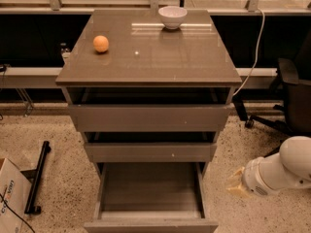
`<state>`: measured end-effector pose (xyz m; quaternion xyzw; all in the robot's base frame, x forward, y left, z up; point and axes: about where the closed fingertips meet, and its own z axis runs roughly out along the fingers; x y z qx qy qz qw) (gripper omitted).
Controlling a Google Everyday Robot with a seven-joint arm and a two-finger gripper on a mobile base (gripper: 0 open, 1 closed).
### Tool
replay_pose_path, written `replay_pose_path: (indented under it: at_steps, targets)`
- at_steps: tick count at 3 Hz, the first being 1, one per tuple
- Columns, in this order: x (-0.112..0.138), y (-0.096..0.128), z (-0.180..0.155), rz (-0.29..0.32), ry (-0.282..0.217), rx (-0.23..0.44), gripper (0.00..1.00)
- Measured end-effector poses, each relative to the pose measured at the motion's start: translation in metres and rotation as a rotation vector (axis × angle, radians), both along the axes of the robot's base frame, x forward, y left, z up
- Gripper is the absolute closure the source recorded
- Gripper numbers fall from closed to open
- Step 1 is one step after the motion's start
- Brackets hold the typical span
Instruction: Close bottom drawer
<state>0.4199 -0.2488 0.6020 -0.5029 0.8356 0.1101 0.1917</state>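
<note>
Gripper (236, 183) low beside the pulled-out bottom drawer (150, 194)
Released or clenched, I cannot tell; the drawer's side lies near its tip, not touching.
</note>
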Motion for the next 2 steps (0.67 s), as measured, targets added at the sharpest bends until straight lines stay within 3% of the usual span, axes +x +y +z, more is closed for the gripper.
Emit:
replay_pose_path:
  at_steps: [2]
  targets:
    - [-0.002, 0.013, -0.052, 0.002, 0.018, 0.011, 1.0]
